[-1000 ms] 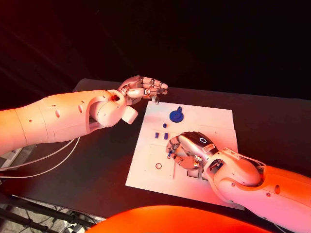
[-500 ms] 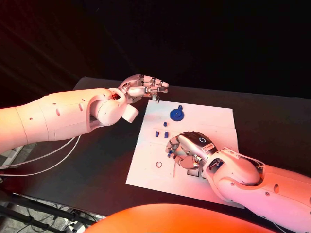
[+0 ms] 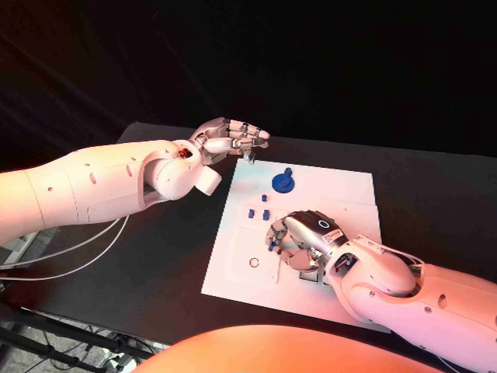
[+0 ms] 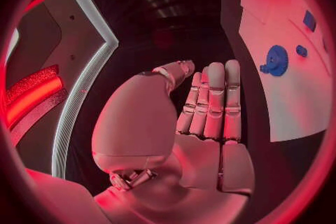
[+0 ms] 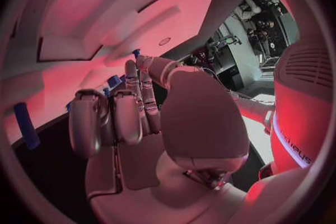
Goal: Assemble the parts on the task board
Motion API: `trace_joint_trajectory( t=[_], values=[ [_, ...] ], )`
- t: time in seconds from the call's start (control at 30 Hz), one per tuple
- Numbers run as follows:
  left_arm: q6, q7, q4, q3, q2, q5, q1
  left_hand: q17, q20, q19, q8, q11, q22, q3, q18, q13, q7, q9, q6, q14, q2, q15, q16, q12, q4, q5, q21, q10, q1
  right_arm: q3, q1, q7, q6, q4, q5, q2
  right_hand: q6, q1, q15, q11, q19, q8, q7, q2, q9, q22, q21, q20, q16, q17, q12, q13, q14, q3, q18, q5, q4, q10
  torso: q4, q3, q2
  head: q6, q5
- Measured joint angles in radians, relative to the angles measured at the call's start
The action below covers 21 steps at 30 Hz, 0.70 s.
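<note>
Your right robot hand [image 3: 299, 237] curls over small blue parts [image 3: 271, 245] at the task board's [image 3: 338, 190] centre; whether it pinches one, I cannot tell. Lift slowly, keeping the left robot hand [image 3: 228, 142], fingers pressed together and holding nothing, parked at the upper left.

Above the black desk [image 3: 147, 264] the right hand [image 3: 299, 237] hovers over the white task board [image 3: 316, 194], while the left hand [image 3: 228, 142], fingers curled, hovers by its far corner near a blue gear [image 3: 282, 183].

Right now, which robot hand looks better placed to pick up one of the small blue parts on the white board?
Probably the right robot hand: it hovers over the task board beside the small blue parts. The left robot hand sits off the board's far corner.
</note>
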Motion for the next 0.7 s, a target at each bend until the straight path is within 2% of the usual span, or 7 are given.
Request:
trace_joint_trajectory(
  t=[0.37,0.4,0.57,0.7],
  values=[
    [0.000,-0.001,0.000,0.000,0.000,0.000,0.000,0.000,0.000,0.000,0.000,0.000,0.000,0.000,0.000,0.000,0.000,0.000,0.000,0.000,0.000,0.000,0.000,0.000,0.000,0.000,0.000,0.000,0.000,-0.001,0.001,-0.020,0.038,-0.004,-0.021,0.012,-0.005,-0.015,0.000,-0.002,0.000,-0.004,0.004,0.007,0.006,0.000,-0.020,0.000,-0.006,-0.013,-0.004,0.001,0.000,-0.006,0.000,-0.001,-0.006,0.002,0.0001,0.0003,0.000,-0.001,-0.002],
    [0.000,-0.002,-0.001,0.000,0.001,0.000,0.000,0.000,0.000,0.000,0.000,0.000,0.000,0.000,0.000,0.000,0.000,0.000,0.000,0.000,0.000,0.000,0.000,0.000,0.000,0.000,0.000,0.000,0.000,-0.001,0.002,-0.022,0.042,-0.004,-0.023,0.014,-0.009,-0.026,0.000,-0.010,0.000,-0.004,0.008,0.003,0.007,0.000,-0.025,0.000,-0.006,-0.015,-0.010,0.001,0.000,-0.006,0.000,-0.001,-0.005,0.012,0.0001,0.0003,0.000,-0.001,-0.002],
    [0.000,-0.003,-0.001,0.000,0.001,-0.001,0.000,0.000,0.000,0.000,0.000,0.000,0.000,0.000,0.000,0.000,0.000,0.000,0.000,0.000,0.000,0.000,0.000,0.000,0.000,0.000,0.000,0.000,0.000,-0.001,0.004,-0.027,0.055,-0.004,-0.030,0.015,-0.030,-0.052,0.002,-0.020,0.000,-0.016,0.015,-0.006,0.009,0.000,-0.051,0.000,-0.012,-0.025,-0.036,-0.004,0.002,-0.022,0.000,0.000,0.005,0.007,0.0003,0.0003,0.000,-0.001,-0.003],
    [0.000,-0.003,0.000,0.000,0.000,-0.001,0.000,0.000,0.000,0.000,0.000,0.000,-0.003,-0.004,0.000,0.000,0.004,0.000,-0.004,0.000,0.000,0.000,0.000,0.000,0.004,0.000,-0.008,0.000,0.000,-0.001,0.004,-0.028,0.061,-0.002,-0.033,0.015,-0.069,-0.091,0.020,0.002,-0.003,-0.046,0.028,-0.028,0.002,0.000,-0.097,0.014,-0.012,-0.028,-0.067,-0.012,0.001,-0.041,0.000,-0.006,0.019,-0.051,0.0002,0.0000,0.000,0.000,-0.003]
  ],
)
